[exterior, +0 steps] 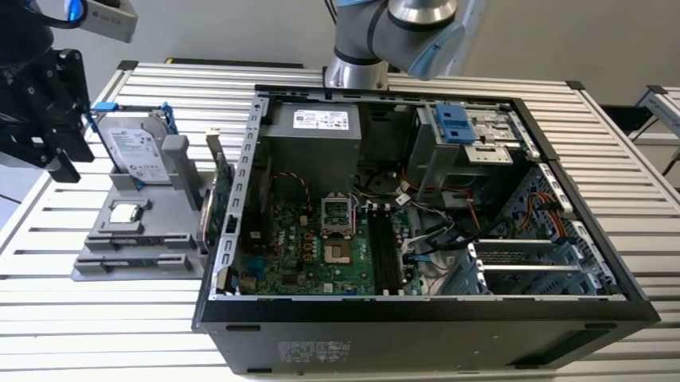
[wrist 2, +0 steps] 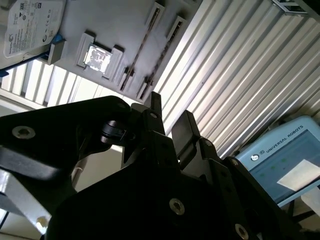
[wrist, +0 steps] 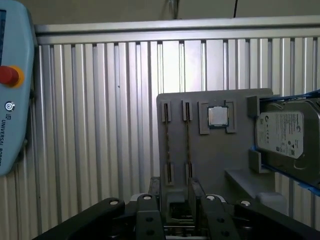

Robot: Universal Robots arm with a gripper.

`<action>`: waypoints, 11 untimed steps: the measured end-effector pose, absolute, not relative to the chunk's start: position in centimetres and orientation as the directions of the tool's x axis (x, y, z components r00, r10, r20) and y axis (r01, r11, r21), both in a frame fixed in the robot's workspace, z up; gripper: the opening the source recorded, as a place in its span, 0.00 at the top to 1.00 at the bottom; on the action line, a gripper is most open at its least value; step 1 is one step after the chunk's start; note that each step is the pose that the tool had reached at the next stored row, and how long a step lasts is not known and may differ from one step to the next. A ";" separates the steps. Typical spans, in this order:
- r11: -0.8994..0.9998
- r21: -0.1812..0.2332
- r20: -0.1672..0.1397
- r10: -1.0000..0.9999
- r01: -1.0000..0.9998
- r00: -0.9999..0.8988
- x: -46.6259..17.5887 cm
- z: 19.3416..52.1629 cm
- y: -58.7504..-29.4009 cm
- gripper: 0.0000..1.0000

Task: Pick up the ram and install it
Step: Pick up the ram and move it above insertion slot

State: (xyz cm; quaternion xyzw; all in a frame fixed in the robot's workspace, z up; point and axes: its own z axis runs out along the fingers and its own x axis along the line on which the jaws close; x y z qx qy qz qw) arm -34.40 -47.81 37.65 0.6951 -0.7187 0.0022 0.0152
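Gripper [wrist: 175,189] hangs above the table, fingers apart, nothing held. Ram [wrist: 168,150]: two sticks on edge, close side by side in the grey holder [wrist: 215,160], outside the computer case [exterior: 425,318]. Risk, as I judge it: an off-centre descent puts a finger on the neighbouring stick or straddles both, tilting one in its slot.

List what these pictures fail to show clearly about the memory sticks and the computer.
- Memory sticks: edge-on in the first wrist view, so their faces are hidden.
- Memory slots: too small in the exterior view to judge their latches.
- End effector: its body is cut off by the frame edge in both wrist views.
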 end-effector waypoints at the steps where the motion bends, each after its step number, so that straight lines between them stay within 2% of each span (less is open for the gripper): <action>1: 0.032 0.017 0.025 -0.999 -0.999 -0.031 -34.4 37.6 -47.8 0.00; 11: 0.023 0.012 0.025 -0.999 -1.000 -0.023 -34.4 37.5 -47.7 0.00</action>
